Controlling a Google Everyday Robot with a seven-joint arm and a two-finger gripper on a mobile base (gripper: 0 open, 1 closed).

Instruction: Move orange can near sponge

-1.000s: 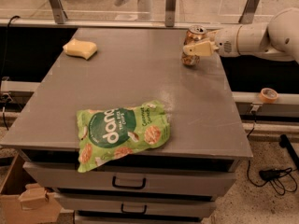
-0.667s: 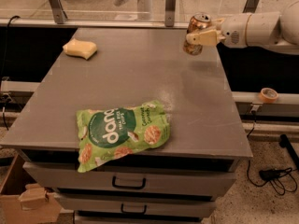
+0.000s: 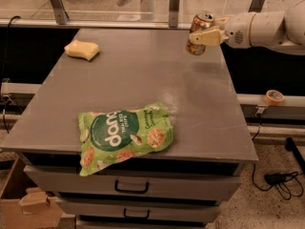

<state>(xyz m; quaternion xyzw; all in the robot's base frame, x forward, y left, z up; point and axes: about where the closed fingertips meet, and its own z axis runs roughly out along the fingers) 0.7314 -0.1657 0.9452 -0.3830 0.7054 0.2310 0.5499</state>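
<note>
In the upper right of the frame, the end effector (image 3: 200, 36) pinches the can (image 3: 201, 23) and holds it tilted, up off the table (image 3: 143, 80). The sponge (image 3: 82, 49) lies in the upper left, well apart from the can. A green bag (image 3: 125, 136) lies near the front edge. This looks like the carry step. Next, the can should go left and be set down upright beside the sponge.
</note>
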